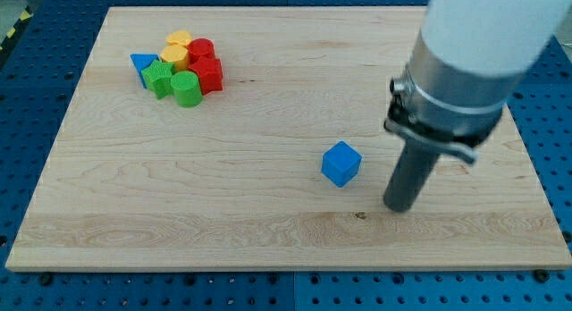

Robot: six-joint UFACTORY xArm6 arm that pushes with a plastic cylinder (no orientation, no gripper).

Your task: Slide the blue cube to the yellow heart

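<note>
Blue perforated panelling surrounds a pale wooden worktop (268, 231), whose grain runs along its length and which carries a small dark knot near the view's bottom, below the rod. A yellow-and-black striped strip shows at the view's top left, cut off by the frame.

The arm (478, 52) enters from the view's top right; its white upper housing is cropped by the frame and slightly blurred. Below it sits a grey metal collar, then the straight dark rod. My tip (399, 206) rests at the worktop surface, just to the view's right of the blue cube (341, 163) and slightly lower, apart from it with bare wood between. No fingers are fitted, so no apart-or-together state applies.

The blue cube stands alone right of the worktop's centre, turned with one corner towards the view's bottom, and looks matt and solid.

Well apart, at the view's top left, a tight cluster of blocks sits touching one another. The yellow heart (174, 54) lies at its top edge, partly hidden by neighbours, so its outline is hard to confirm. A second yellow block (181, 38) sits below it. Also present: a blue triangle (140, 63) at the cluster's left edge, a green star-like block (159, 77), a green cylinder (187, 88), a red cylinder (201, 50) and a red block (209, 73) of unclear shape.
</note>
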